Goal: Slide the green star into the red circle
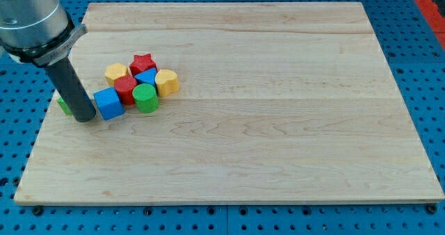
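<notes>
Green star (63,106) is barely showing, just a sliver of green peeking out at the view's left of my rod, near the board's (278,144) left edge. My tip (85,118) sits down just to the view's left of the blue cube (108,103), no jaws here. Red circle (126,89) sits in the cluster beyond, beside the green cylinder (145,98).

The wooden board (278,144) carries clustered red, yellow, blue and green blocks (139,85) at the view's upper left.
</notes>
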Controlling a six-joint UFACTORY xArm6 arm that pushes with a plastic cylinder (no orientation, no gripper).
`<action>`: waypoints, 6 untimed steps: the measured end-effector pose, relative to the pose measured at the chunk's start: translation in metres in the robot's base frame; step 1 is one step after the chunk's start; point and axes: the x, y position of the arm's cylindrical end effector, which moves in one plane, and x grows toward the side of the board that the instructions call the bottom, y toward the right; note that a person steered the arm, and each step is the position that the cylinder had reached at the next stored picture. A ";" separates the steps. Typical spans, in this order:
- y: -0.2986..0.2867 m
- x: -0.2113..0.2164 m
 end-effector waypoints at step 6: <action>-0.021 -0.034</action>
